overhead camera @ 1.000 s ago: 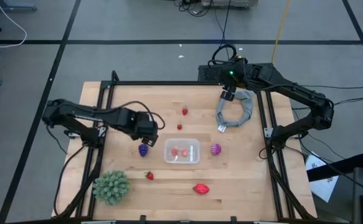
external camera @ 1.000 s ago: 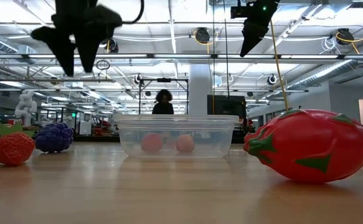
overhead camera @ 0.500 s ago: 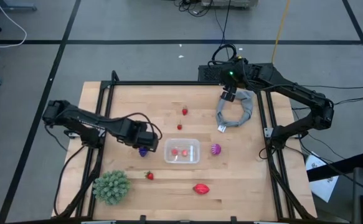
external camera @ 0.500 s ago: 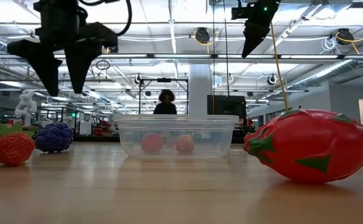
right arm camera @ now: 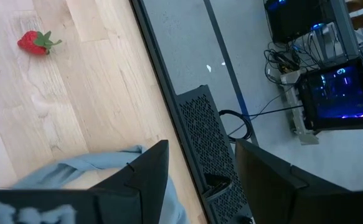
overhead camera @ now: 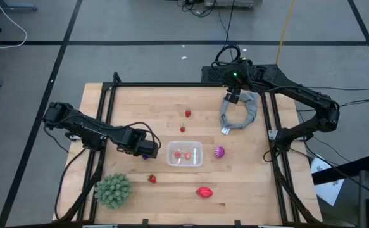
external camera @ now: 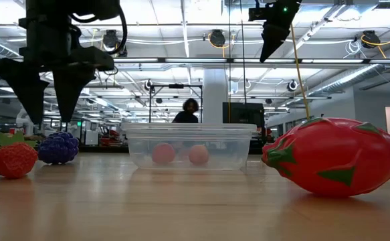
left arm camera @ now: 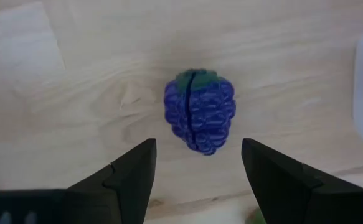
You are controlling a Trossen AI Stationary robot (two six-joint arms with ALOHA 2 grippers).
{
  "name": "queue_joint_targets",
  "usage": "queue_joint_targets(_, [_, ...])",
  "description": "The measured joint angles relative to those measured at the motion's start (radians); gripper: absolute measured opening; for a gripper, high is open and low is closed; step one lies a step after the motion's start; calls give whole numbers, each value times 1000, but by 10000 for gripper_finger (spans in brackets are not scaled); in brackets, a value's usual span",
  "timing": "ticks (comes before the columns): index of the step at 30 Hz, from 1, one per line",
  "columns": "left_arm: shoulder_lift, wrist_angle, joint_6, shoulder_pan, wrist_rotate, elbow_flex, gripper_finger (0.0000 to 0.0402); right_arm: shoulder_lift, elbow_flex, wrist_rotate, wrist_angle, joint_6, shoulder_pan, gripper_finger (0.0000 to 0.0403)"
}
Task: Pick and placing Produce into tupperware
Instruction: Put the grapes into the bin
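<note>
The left gripper point(left arm camera: 195, 163) hangs straight over the dark purple berry point(left arm camera: 200, 109), its two fingers spread wide with the toy showing between them and nothing in its grasp. From above, that arm's head covers most of the berry, sitting just beside the short wall of the clear tupperware point(overhead camera: 197, 145). Level with the table, the left gripper's tips are above the berry, not around it yet.

Two small red pieces point(overhead camera: 182, 154) already lie inside the tub. A magenta fruit point(overhead camera: 219, 151) sits just beside the tub's other end, the large red oval point(overhead camera: 204, 191) lies nearer the front edge, and small strawberries are scattered about: one point(overhead camera: 152, 178) beside the green spiky ball point(overhead camera: 113, 190), two more point(overhead camera: 187, 113) farther back.

The right gripper point(right arm camera: 198, 163) waits at the far right of the table over the grey cloth ring point(overhead camera: 240, 111), fingers parted and empty (it has no part in this, as far as I can judge).

My worry is the berry's shape: bumpy and tapered, so if the fingers close off its widest part it could squirt sideways. The tub is also near enough that a finger coming down on that side might nudge the light plastic and shift it.
</note>
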Motion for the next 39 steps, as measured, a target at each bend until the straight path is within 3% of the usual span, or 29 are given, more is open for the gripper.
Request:
queue_joint_targets(23, [0,2,90,27,-37,0,245,0,0,0,0,0,0,177])
queue_joint_targets(39, [0,69,62,39,11,0,325,0,0,0,-5,-2,0,177])
